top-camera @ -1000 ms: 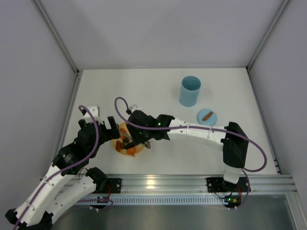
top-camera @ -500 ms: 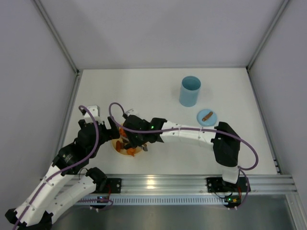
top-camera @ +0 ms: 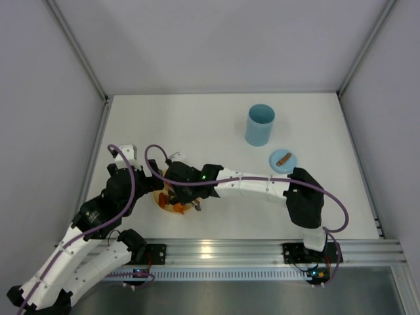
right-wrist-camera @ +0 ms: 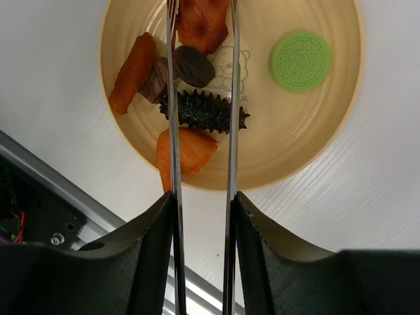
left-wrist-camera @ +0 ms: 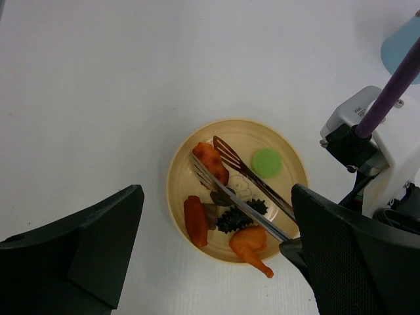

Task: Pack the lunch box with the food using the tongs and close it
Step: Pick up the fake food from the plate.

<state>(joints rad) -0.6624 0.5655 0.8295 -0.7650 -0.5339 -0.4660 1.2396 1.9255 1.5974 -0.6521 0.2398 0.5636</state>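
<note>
My right gripper (top-camera: 186,191) (right-wrist-camera: 202,203) is shut on the tongs (right-wrist-camera: 172,131) (left-wrist-camera: 243,203), one silver arm against each finger. The tongs reach over the yellow plate (right-wrist-camera: 328,131) (left-wrist-camera: 177,170), their tips on either side of an orange food piece (right-wrist-camera: 202,23) (left-wrist-camera: 210,162); I cannot tell whether they touch it. Also on the plate lie a green cookie (right-wrist-camera: 300,60), a black spiky piece (right-wrist-camera: 203,111), a brown piece (right-wrist-camera: 193,65) and an orange drumstick (left-wrist-camera: 249,244). My left gripper (top-camera: 141,172) (left-wrist-camera: 216,193) hangs open above the plate. The blue lunch box (top-camera: 260,125) stands open at the back right.
The round blue lid (top-camera: 283,160) with its brown handle lies on the table in front of the lunch box. An aluminium rail (top-camera: 216,249) runs along the near table edge, close to the plate. White walls enclose the table on three sides.
My right arm has reached further left and nearer, bringing the tongs over the plate's food. The left arm has stayed put.
</note>
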